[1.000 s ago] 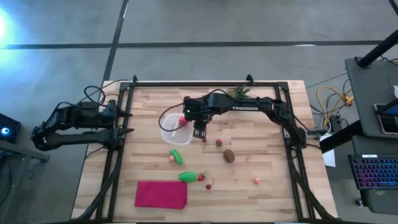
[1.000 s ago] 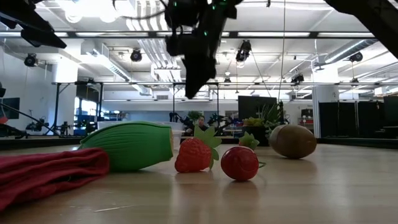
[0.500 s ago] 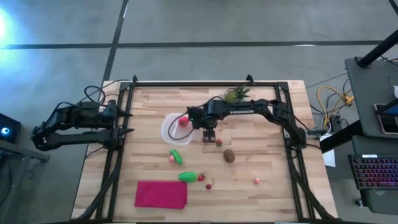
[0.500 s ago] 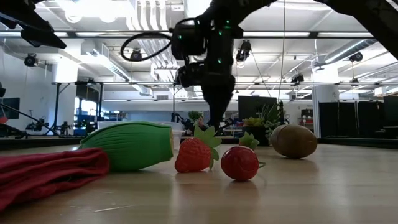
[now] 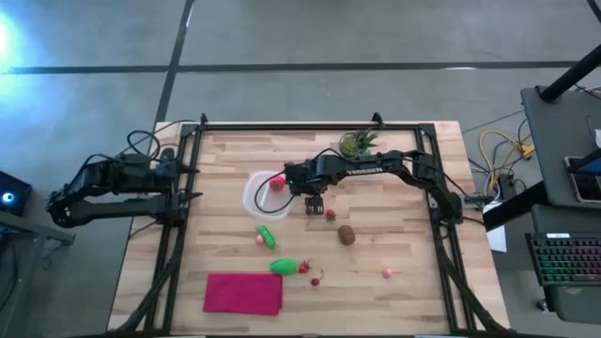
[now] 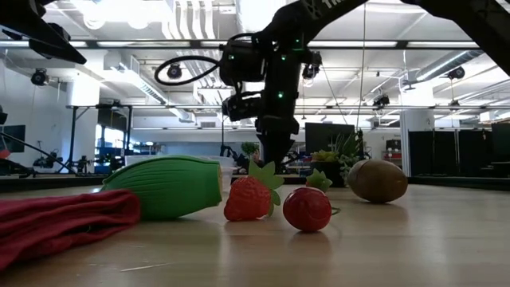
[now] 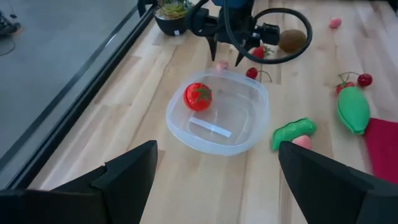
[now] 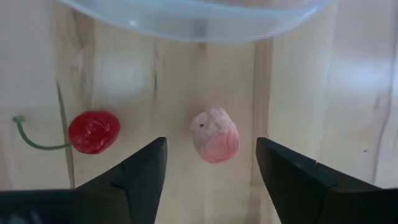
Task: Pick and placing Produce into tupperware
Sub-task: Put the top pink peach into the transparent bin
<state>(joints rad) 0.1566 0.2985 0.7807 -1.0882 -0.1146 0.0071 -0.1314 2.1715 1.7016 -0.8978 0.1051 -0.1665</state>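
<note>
Our right gripper [image 8: 211,163], having dropped the red tomato [image 7: 198,97] into the tupperware [image 7: 249,124] and moved on, now hangs open-fingered over a pink berry [image 8: 214,134] just beside it.

The right tool [image 8: 210,177] is open above the wooden surface [image 8: 348,93], with its two dark fingers [image 8: 140,180] spread. A small pink berry [image 8: 214,134] lies on the surface in line with the gap between the fingers and touches neither. A red cherry [image 8: 94,132] with a thin green stem lies beside the berry and apart from it. The clear rim of the tupperware [image 8: 193,18] lies beyond both fruits, apart from them.
</note>
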